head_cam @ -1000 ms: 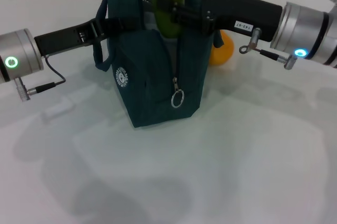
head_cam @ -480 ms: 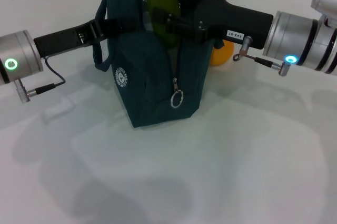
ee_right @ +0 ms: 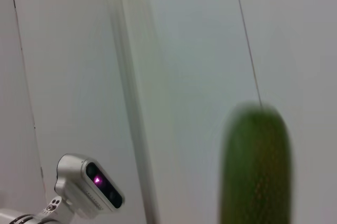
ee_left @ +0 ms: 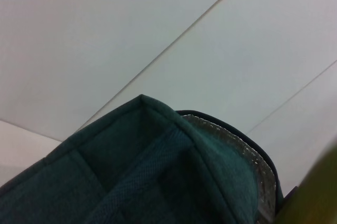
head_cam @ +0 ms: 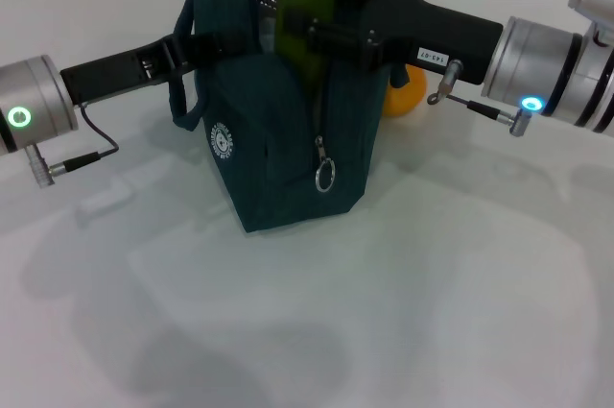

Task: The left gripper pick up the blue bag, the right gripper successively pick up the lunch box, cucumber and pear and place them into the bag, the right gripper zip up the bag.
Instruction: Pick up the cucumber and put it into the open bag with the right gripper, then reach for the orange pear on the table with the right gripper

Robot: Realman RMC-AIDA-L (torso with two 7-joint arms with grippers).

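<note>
Holding the blue bag (head_cam: 288, 139) upright by its strap, my left gripper (head_cam: 192, 48) stayed clenched so the mouth gaped. My right gripper (head_cam: 331, 29) gripped the cucumber (head_cam: 307, 5) upright over that mouth (pear (head_cam: 403, 91) waited behind, on the worktop (head_cam: 432, 283)).

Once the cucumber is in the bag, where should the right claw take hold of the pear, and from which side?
Only part of the pear shows: it lies on the table behind the bag, under the right claw. It looks round, so I would grip across its widest part from above. From the front the bag blocks the way.
</note>
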